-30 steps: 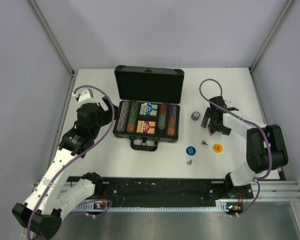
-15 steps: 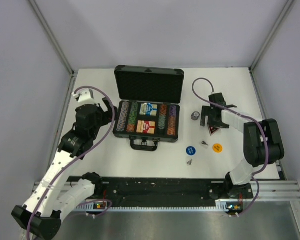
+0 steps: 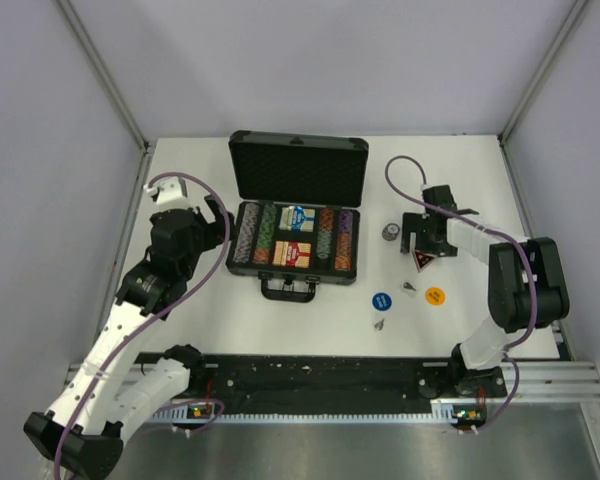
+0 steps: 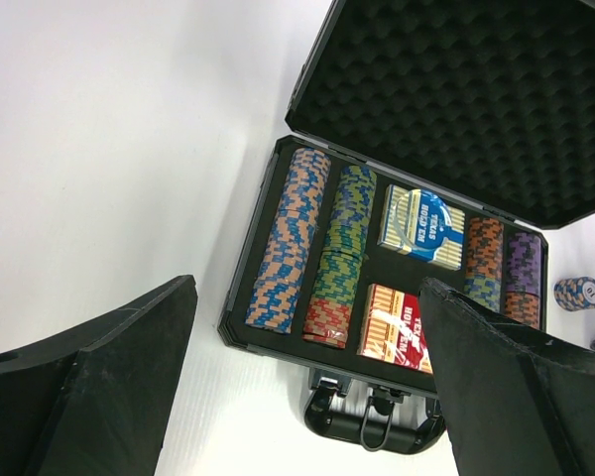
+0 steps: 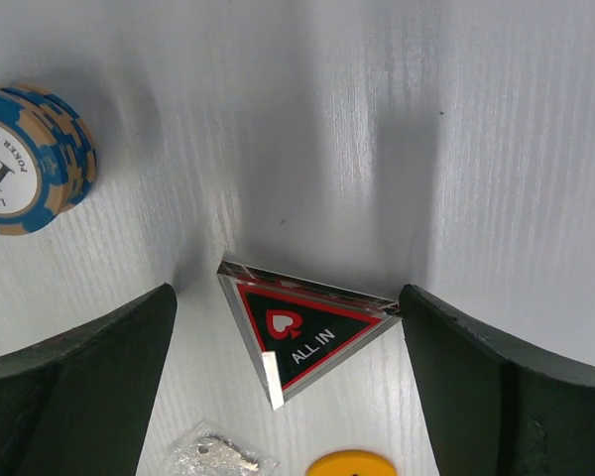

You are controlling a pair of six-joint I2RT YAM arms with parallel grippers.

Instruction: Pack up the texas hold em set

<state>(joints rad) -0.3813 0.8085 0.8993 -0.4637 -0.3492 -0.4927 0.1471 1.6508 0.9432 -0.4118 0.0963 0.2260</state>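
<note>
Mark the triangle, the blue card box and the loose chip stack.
triangle (image 5: 302,337), right wrist view, middle of its face
blue card box (image 4: 423,226), left wrist view, its printed top
loose chip stack (image 5: 25,164), right wrist view, top chip's face

One case (image 3: 298,170) — two card boxes (image 3: 300,218), two buttons (image 3: 381,300)
</note>
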